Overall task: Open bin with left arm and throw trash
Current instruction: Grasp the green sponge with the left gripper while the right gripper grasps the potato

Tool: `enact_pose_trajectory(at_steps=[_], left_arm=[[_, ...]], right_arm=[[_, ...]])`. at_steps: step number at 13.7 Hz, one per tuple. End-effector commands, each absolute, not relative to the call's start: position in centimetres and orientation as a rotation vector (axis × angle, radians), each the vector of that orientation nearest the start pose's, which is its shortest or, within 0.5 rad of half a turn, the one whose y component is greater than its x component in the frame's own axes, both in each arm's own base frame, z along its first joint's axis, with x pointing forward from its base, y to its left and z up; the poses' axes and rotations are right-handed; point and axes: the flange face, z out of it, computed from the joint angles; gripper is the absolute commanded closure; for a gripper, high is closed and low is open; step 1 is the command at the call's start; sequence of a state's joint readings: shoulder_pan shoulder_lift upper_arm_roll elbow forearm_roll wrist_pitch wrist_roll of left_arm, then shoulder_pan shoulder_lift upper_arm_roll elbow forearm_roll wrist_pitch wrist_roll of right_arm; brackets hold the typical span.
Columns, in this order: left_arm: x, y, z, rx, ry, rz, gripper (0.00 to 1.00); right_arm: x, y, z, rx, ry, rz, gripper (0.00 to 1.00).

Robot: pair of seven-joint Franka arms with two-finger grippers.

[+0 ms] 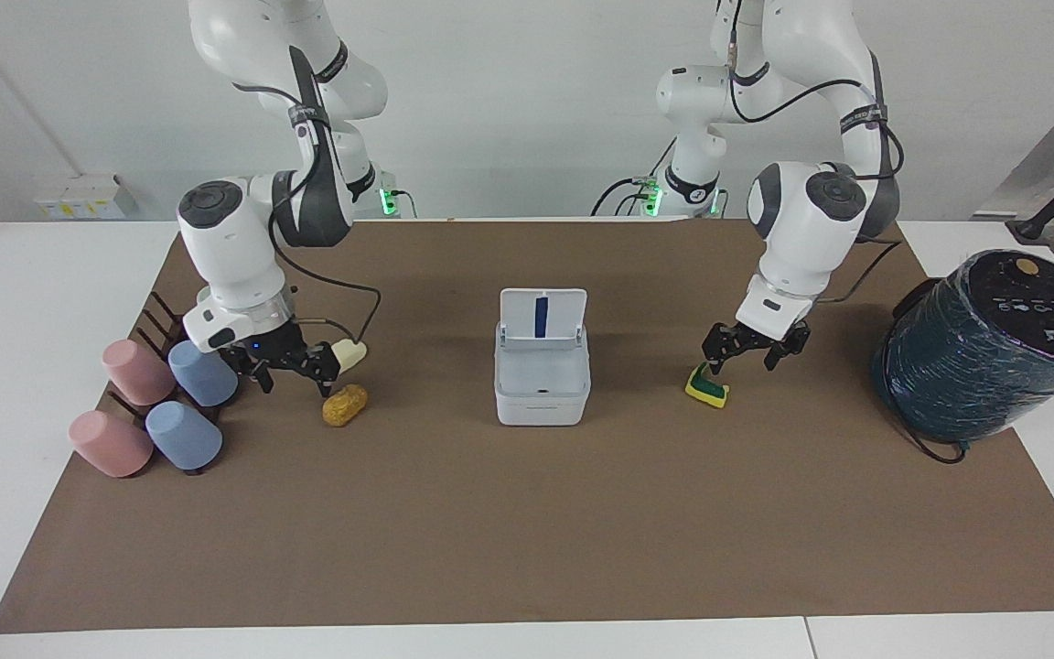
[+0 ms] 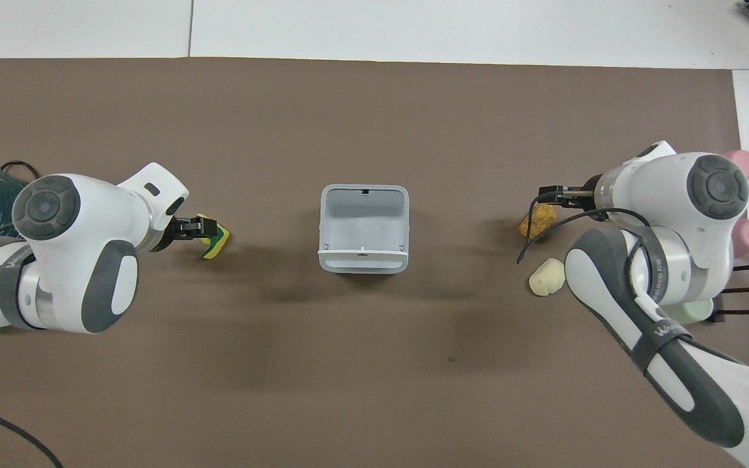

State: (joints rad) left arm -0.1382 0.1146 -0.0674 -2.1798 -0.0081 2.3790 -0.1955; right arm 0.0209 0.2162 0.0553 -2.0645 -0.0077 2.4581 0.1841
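The white bin (image 1: pixel 541 380) (image 2: pixel 363 257) stands mid-mat with its lid (image 1: pixel 543 316) raised, blue stripe showing, and nothing visible inside. The yellow-and-green sponge piece (image 1: pixel 706 388) (image 2: pixel 214 238) lies toward the left arm's end. My left gripper (image 1: pixel 739 360) (image 2: pixel 200 227) hangs open just over it, one finger above its edge. The orange-brown lump (image 1: pixel 344 404) (image 2: pixel 539 220) and the cream lump (image 1: pixel 350 354) (image 2: pixel 547 277) lie toward the right arm's end. My right gripper (image 1: pixel 296 383) (image 2: pixel 553 194) is open, low beside both lumps, holding nothing.
Pink and blue cups (image 1: pixel 138 371) lie on a dark rack (image 1: pixel 166 320) at the right arm's end, and a green cup (image 2: pixel 693 312) peeks out under that arm. A large teal wrapped cylinder (image 1: pixel 984 348) stands at the left arm's end.
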Motion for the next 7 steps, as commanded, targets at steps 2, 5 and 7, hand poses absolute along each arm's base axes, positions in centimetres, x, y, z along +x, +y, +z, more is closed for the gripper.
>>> enact_pose_trajectory(at_steps=[2,5,7], left_arm=[[54.3,-11.7,33.1,-3.165,-0.001,-0.197,0.18],[55.5,-12.3,30.3,-3.18,-0.031,-0.28,0.19],[55.8,-13.9,28.7,-3.194,-0.065,-0.344,0.19]], right_arm=[[57.7,5.1,32.1,-3.072,0.177,-0.337,0.0],[56.9,6.2,31.2,-3.066,0.13,-0.372,0.0],[56.9,6.5,30.9,-3.065,0.128,-0.369,0.0]])
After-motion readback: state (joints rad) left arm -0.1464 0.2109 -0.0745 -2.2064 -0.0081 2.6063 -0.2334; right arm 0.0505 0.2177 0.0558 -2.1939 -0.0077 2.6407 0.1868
